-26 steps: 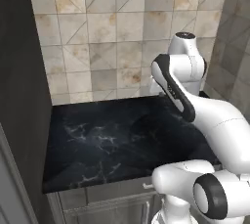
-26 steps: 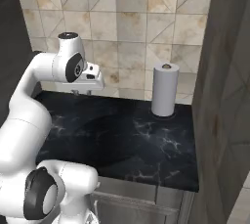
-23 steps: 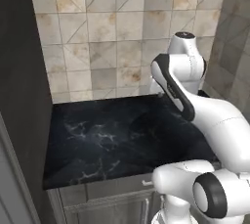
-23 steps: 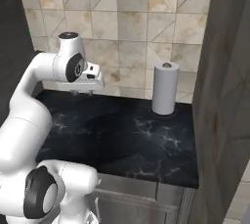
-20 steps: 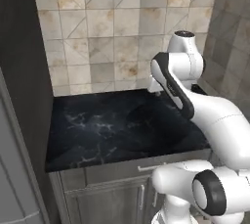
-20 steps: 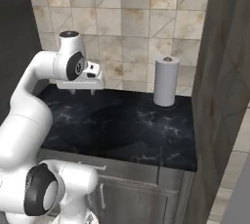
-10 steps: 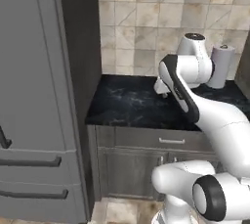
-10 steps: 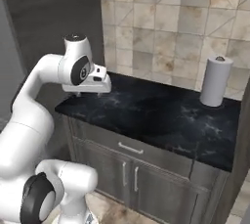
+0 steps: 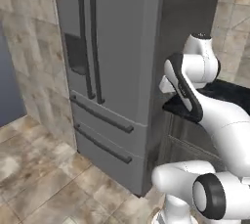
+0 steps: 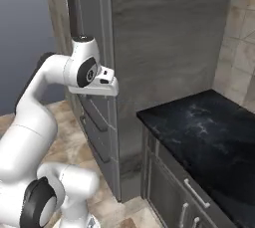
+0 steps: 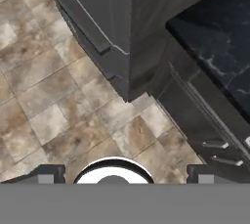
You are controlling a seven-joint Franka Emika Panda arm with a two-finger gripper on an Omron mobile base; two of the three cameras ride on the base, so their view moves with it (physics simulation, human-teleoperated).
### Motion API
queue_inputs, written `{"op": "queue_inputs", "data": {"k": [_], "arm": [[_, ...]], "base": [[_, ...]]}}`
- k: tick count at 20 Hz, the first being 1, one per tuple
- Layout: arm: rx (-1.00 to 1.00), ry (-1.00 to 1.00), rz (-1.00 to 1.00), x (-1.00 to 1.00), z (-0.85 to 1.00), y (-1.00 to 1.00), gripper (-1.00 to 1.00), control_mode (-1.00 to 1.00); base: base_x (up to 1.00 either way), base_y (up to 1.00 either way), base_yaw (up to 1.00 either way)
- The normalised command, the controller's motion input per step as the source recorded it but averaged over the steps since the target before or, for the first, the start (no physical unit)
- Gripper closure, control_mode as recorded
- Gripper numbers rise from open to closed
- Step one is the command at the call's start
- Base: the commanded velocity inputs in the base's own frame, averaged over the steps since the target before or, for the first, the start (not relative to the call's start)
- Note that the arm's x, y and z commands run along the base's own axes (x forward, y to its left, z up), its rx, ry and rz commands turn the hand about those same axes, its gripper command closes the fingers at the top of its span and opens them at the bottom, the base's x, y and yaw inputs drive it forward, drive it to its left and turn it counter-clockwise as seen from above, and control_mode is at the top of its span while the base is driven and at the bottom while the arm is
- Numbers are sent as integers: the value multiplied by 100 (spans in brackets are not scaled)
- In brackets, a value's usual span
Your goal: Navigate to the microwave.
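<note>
So we're mid-drive here, facing a big grey fridge (image 9: 107, 71) with the black table (image 10: 209, 127) off to its side. No microwave anywhere around this spot, so next up is driving on to find it. Gripper (image 11: 122, 174) looks wide apart, holding nothing.

A: Can you see all of the big grey fridge (image 9: 112, 71)?

B: No. Its top is cut off by the picture's edge in the left base view. In the right base view the white arm (image 10: 55, 80) hides part of its doors.

A: And the black desk (image 10: 209, 132)?

B: It runs off the right edge. In the left base view the arm covers most of it.

A: What about the end effector (image 11: 122, 174)?

B: Its two dark tips (image 11: 49, 173) and part of its grey body show at the bottom of the hand view. I can tell its jaws are wide apart.
</note>
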Motion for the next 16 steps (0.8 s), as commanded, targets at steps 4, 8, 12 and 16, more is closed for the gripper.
{"op": "queue_inputs", "data": {"k": [4,8,12,16], "arm": [[0,0,0,0,0,0,-100,100],[0,0,0,0,0,0,-100,100],[0,0,0,0,0,0,-100,100],[0,0,0,0,0,0,-100,100]], "base": [[-14,23,100],[-2,42,94],[0,50,94],[0,43,94]]}}
